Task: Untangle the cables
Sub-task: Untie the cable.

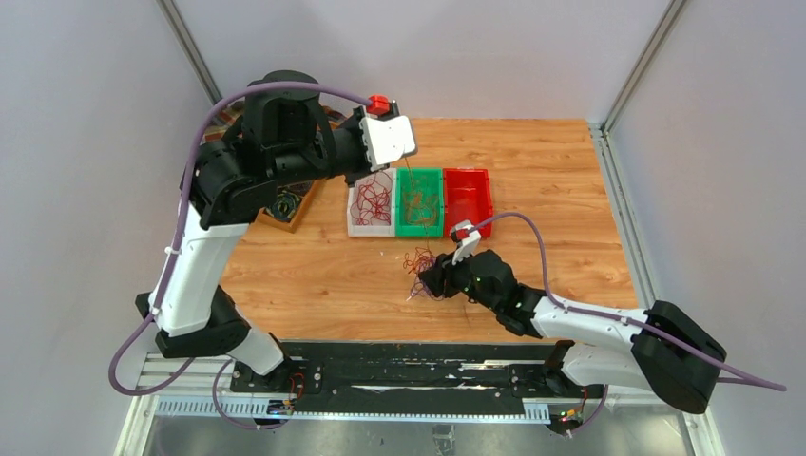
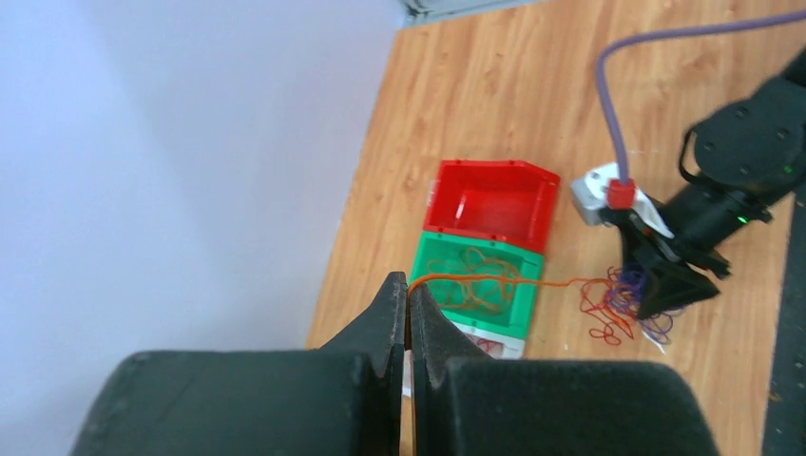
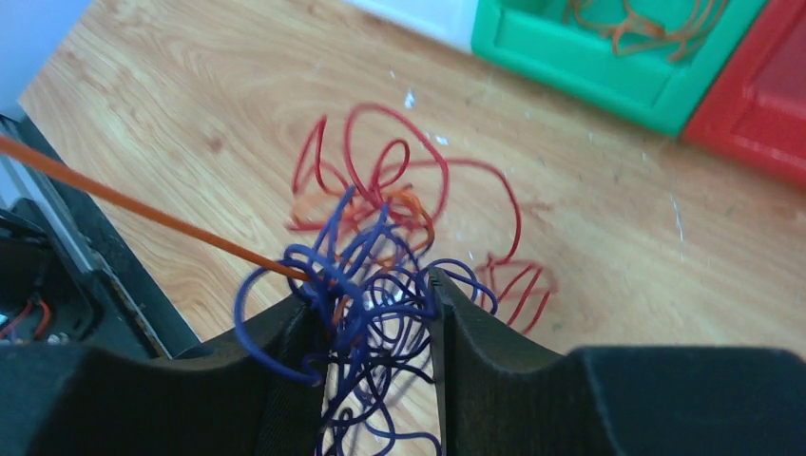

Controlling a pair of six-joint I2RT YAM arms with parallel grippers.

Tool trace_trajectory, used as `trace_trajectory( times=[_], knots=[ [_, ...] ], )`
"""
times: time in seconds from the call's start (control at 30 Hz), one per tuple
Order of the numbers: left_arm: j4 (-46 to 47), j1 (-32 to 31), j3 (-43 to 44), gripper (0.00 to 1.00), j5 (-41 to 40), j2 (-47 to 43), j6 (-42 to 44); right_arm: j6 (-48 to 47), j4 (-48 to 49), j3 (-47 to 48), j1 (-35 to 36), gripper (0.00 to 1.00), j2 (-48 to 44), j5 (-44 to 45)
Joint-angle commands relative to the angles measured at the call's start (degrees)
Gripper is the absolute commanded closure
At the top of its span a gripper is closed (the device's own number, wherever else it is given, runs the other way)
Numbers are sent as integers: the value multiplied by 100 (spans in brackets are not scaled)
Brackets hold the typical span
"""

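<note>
Left gripper (image 2: 409,290): raised above the bins, fingers pressed together on one orange wire (image 2: 494,279).
Right gripper (image 3: 375,313): low above the table (image 1: 314,275), fingers partly spread around the cables (image 3: 380,247).
Cables: near the green bin (image 1: 420,201).

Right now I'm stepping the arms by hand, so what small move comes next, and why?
Probably lift the left gripper a little higher: its fingers pinch one thin orange wire, which runs taut into the red, orange and purple wire clump that the right gripper straddles on the wooden table.
</note>
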Motion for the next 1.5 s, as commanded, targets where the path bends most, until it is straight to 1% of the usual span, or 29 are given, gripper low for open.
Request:
trace_trajectory(
  times=[0.0, 0.07, 0.13, 0.27, 0.3, 0.37, 0.43, 0.53, 0.63, 0.8, 0.93, 1.07, 1.27, 1.47],
  knots=[
    [501, -51, 549, 100, -585, 102, -58, 194, 100, -398, -61, 59, 115, 238],
    [889, -51, 517, 100, -777, 32, -38, 232, 133, -482, -65, 58, 149, 282],
    [1599, -55, 282, 99, -1113, -130, -174, 243, 146, -534, -65, 57, 185, 305],
    [3551, -51, -963, 100, -1578, -837, -208, 265, 168, -595, -65, 56, 264, 324],
    [3857, -51, -1084, 100, -1657, -914, -194, 264, 161, -616, -65, 56, 277, 317],
    [4032, -50, -937, 100, -1806, -868, -269, 278, 166, -674, -63, 56, 299, 315],
    [4165, -51, -899, 100, -1746, -882, -318, 305, 161, -735, -65, 57, 286, 323],
    [4114, -51, -1019, 100, -1516, -966, -363, 250, -86, -742, -65, 56, 129, 345],
    [3810, -51, -1237, 100, -1341, -1077, -334, 114, -628, -584, -65, 48, -313, 450],
    [3611, -51, -2197, 100, -1022, -1526, -279, -282, -1440, -133, -65, 40, -1350, 669],
    [3338, -51, -2616, 99, -827, -1737, -297, -579, -1611, 269, -65, 37, -1762, 556],
    [3221, -51, -2797, 100, -782, -1825, -289, -817, -1691, 658, -65, 39, -1618, 340],
    [3049, -51, -2814, 100, -738, -1870, -226, -1144, -1464, 1059, -65, 42, -870, -138],
    [2936, -51, -2762, 100, -706, -1899, -186, -1647, -1248, 1370, -74, 47, 37, 154]
  ],
)
